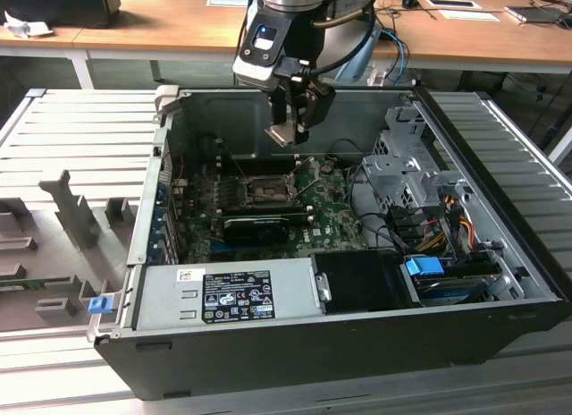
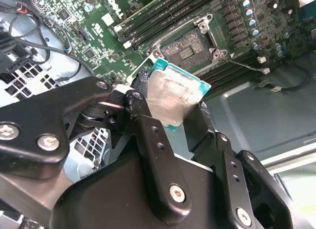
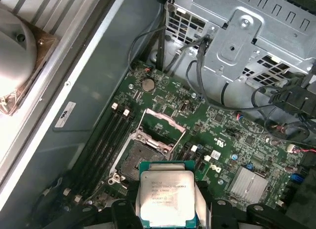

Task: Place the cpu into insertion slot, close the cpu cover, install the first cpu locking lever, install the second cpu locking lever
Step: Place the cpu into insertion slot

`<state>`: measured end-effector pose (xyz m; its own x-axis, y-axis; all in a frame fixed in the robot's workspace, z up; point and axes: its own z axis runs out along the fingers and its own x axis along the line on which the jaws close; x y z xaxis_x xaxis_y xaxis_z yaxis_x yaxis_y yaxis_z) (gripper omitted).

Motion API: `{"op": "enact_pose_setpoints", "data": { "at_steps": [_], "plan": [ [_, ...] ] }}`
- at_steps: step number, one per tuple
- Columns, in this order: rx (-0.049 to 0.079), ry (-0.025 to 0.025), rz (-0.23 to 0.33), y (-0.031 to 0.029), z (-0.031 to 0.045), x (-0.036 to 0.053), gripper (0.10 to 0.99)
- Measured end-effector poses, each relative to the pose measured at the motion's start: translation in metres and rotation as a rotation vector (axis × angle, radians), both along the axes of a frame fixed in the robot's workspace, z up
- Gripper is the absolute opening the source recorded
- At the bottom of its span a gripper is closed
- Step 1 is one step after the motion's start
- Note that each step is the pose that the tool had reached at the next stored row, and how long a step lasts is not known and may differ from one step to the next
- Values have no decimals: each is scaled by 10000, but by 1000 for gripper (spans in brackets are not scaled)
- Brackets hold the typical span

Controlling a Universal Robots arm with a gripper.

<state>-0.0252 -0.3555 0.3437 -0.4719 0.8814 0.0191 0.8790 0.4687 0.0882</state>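
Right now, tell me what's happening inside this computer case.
The arm's gripper holds the cpu between its fingers, up above the motherboard inside the open computer case. In the first wrist view the insertion slot sits bare below the chip, with the cpu cover swung open beside it. The chip is not in the socket yet, and the cover is not closed.

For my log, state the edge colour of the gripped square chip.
Teal edge on the silver-topped cpu; second wrist view.
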Motion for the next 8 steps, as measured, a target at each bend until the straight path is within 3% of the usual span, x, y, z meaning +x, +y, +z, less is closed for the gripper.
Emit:
{"op": "enact_pose_setpoints", "data": {
  "at_steps": [8],
  "plan": [
    [0, 0, -455, 0, -8, 0, 529]
  ]
}}
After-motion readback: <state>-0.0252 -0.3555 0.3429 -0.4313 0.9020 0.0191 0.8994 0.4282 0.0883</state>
